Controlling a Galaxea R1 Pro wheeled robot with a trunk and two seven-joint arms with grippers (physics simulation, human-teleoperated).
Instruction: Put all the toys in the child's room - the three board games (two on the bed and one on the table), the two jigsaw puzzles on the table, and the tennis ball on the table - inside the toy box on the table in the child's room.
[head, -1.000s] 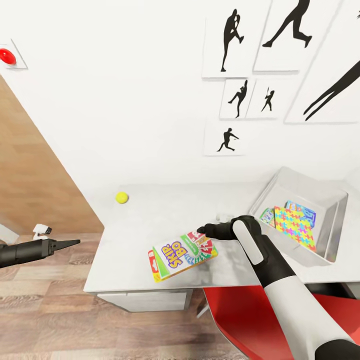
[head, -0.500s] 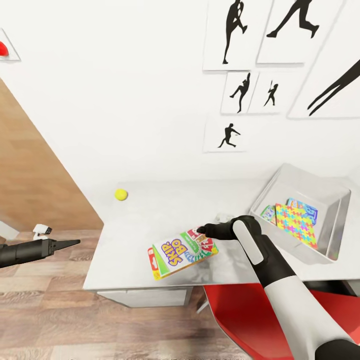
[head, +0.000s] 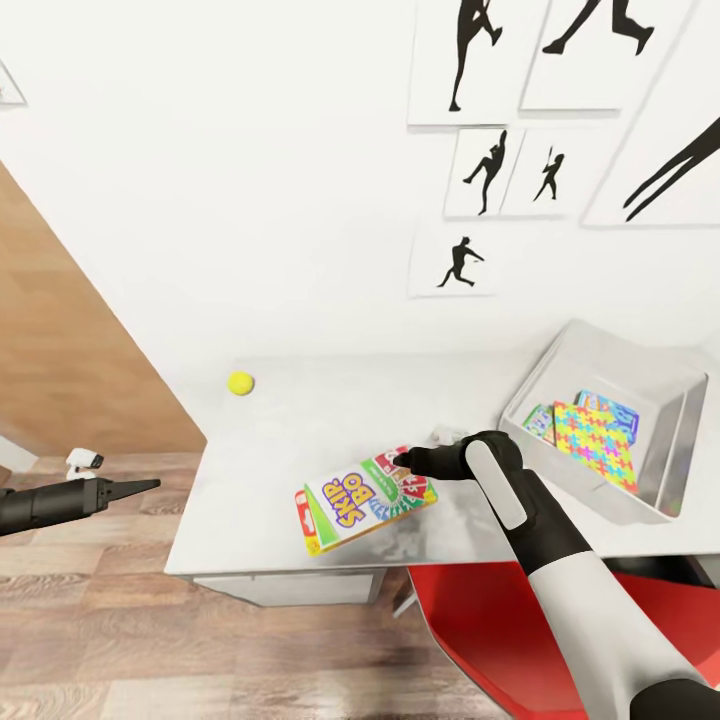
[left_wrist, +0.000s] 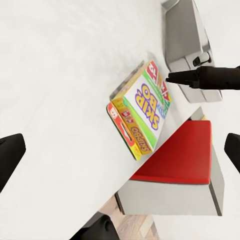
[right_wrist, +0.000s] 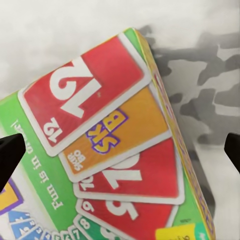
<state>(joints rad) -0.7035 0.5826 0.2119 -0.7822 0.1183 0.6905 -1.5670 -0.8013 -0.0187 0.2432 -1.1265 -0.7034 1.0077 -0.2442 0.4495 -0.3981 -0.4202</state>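
My right arm reaches in from the lower right of the head view, forearm angled up and left, wrist bent so my right gripper (head: 402, 460) points left over the table (head: 300, 420). Its fingers (right_wrist: 10, 152) stand spread wide with nothing between them, directly above the right end of the Skip-Bo board game (head: 366, 503), which lies flat near the table's front edge, centre frame. My left gripper (head: 145, 486) sits at the left edge, out past the table, jaws apart and empty. The tennis ball (head: 240, 383) rests upper left on the table. The toy box (head: 690, 425), at right, holds a jigsaw puzzle (head: 594, 445).
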